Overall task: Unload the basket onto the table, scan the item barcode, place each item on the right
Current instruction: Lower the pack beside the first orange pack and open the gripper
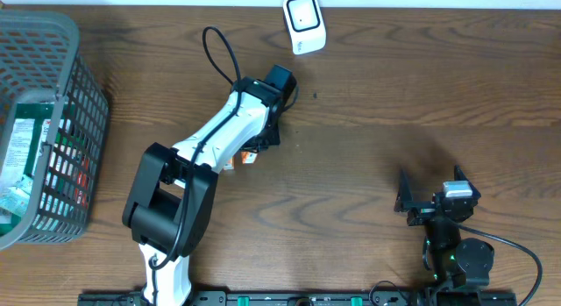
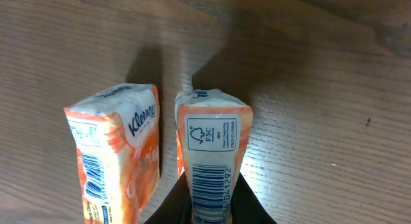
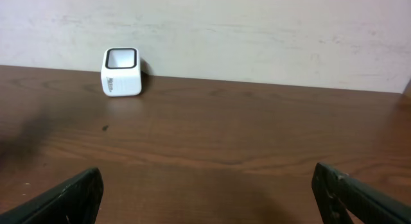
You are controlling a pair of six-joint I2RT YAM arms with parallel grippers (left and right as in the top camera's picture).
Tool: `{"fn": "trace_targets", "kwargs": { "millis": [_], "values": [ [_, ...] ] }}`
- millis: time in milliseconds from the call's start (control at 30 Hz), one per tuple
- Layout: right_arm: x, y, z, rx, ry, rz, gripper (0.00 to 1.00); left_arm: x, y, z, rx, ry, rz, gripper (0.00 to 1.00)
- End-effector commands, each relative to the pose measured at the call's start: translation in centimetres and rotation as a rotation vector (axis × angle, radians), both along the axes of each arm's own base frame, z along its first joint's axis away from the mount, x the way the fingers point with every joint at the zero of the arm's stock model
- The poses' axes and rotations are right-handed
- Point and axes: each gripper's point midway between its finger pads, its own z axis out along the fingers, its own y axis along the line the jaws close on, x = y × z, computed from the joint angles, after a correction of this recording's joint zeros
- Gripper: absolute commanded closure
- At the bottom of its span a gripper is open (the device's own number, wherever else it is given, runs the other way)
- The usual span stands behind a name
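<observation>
My left gripper (image 2: 212, 208) is shut on an orange and white Kleenex tissue pack (image 2: 212, 140), its dark fingers (image 2: 252, 208) pinching the lower end. The pack's barcode (image 2: 209, 185) faces the wrist camera. A second, matching tissue pack (image 2: 112, 153) lies just to its left on the wood. From overhead the left arm (image 1: 232, 122) covers both, and only an orange and white end of each pack (image 1: 248, 158) shows. The white barcode scanner (image 1: 302, 24) stands at the table's far edge, also visible in the right wrist view as the scanner (image 3: 122, 72). My right gripper (image 3: 209, 192) is open and holds nothing.
A grey plastic basket (image 1: 83, 122) with packaged goods stands at the left edge. The right gripper (image 1: 421, 201) rests near the front right, by its base. A black cable (image 1: 219, 52) loops behind the left arm. A pale wall (image 3: 257, 31) backs the table.
</observation>
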Motion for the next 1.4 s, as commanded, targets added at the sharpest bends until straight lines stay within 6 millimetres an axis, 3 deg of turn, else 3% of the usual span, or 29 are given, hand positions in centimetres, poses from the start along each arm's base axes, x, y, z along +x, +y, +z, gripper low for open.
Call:
{"fn": "trace_targets", "kwargs": {
  "millis": [0, 267, 300, 367, 667, 1167, 1267, 1367],
  "values": [
    [0.0, -0.1, 0.0, 0.012, 0.001, -0.005, 0.01, -0.7, 0.6, -0.9, 0.028, 0.024, 0.008, 0.87],
    [0.0, -0.1, 0.0, 0.012, 0.001, -0.005, 0.01, -1.4, 0.9, -1.8, 0.036, 0.042, 0.001, 0.83],
    [0.0, -0.1, 0.0, 0.012, 0.001, -0.005, 0.01, -1.4, 0.9, -1.8, 0.037, 0.042, -0.005, 0.75],
    [0.0, -0.1, 0.0, 0.012, 0.001, -0.005, 0.01, -1.4, 0.9, -1.8, 0.037, 0.042, -0.005, 0.7],
    [0.0, -0.1, 0.0, 0.012, 0.001, -0.005, 0.01, -1.2, 0.7, -1.1, 0.024, 0.026, -0.005, 0.66],
    [0.0, -0.1, 0.0, 0.012, 0.001, -0.005, 0.01, 0.2, 0.6, 5.1, -0.029, -0.14, -0.035, 0.61],
    [0.0, -0.1, 0.0, 0.012, 0.001, -0.005, 0.01, 0.4, 0.8, 6.9, -0.042, -0.186, -0.037, 0.6],
    [0.0, -0.1, 0.0, 0.012, 0.001, -0.005, 0.01, 0.9, 1.3, 10.1, -0.066, -0.251, -0.054, 0.56]
  ]
}}
